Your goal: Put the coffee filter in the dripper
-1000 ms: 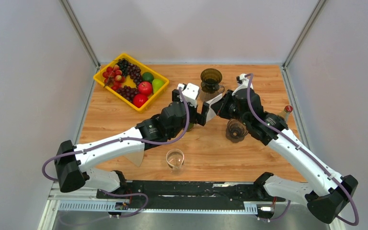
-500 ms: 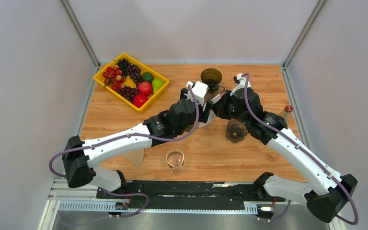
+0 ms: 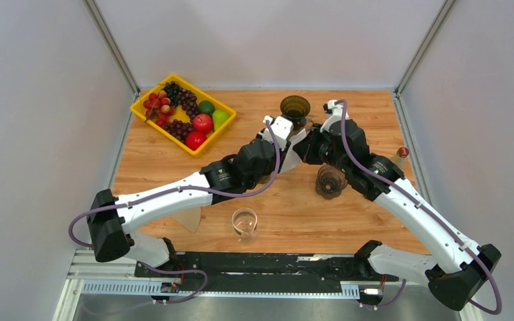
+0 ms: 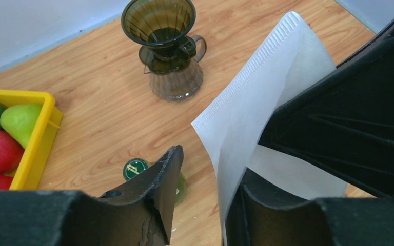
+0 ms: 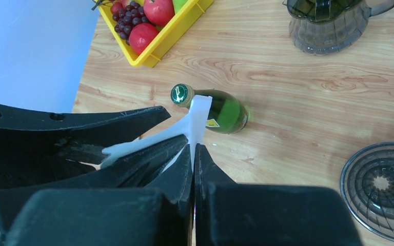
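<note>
While both arms meet mid-frame, step: handover of coffee filter (image 4: 256,102), held aloft, not yet in dripper (image 4: 159,23).
Right gripper (image 5: 193,154): clenched on the filter's edge.
Left gripper (image 4: 205,177): jaws apart, filter hanging between them.
Next, judged: left pinches firmly, right lets go, then carry to dripper at top centre.

white filter (image 4: 256,102), yellow tray (image 4: 41,138), green bottle (image 5: 225,114)

Filter (image 4: 256,102) base behind left end effector (image 4: 213,161)
</note>
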